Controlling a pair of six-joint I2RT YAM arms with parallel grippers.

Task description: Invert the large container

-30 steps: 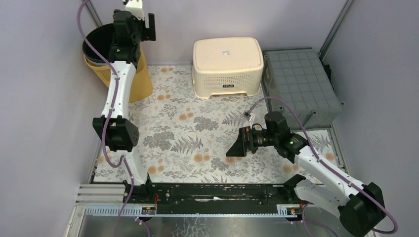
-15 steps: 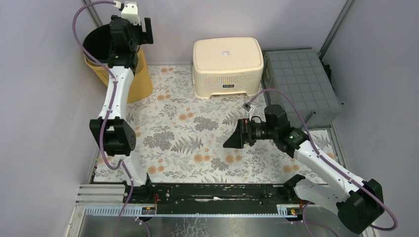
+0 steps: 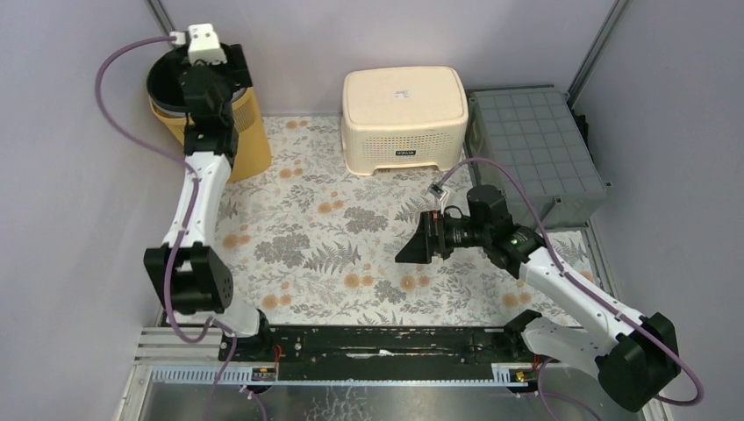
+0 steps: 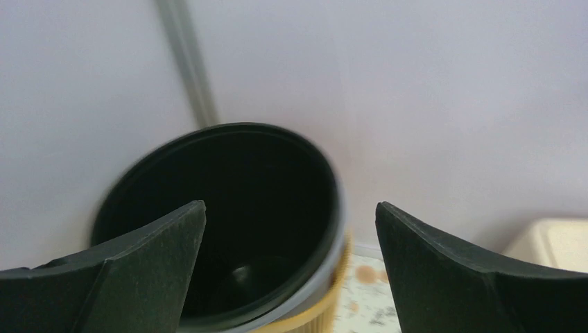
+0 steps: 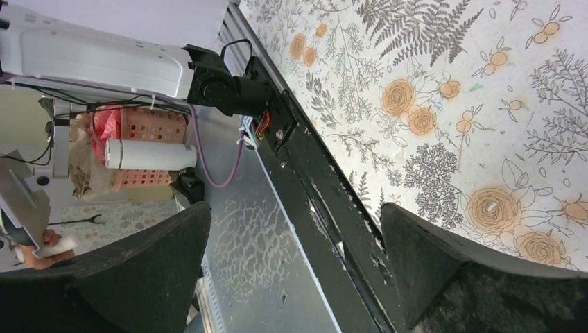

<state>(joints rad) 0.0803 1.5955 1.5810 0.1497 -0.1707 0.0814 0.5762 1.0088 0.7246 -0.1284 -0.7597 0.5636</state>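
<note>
At the far left corner of the floral surface point(image 3: 351, 254), our yellow round bin with black liner point(image 3: 254, 147) stands upright. The left fingers point(image 4: 139, 263) gape over its rim, and the right fingers point(image 5: 125, 277) are apart, well away. We risk lifting only the liner.

You see: large container point(image 3: 256, 145) yellow outside, black inside, grey rim | box point(image 3: 404, 101) cream, dotted band | crate point(image 3: 535, 149) grey, grid-patterned | tabletop point(image 3: 325, 241) white with grey ferns, orange flowers | your arms point(image 3: 198, 195) white, black joints | cables point(image 3: 481, 160) purple | left pincer point(image 4: 290, 208) and right pincer point(image 5: 295, 208) black
</note>
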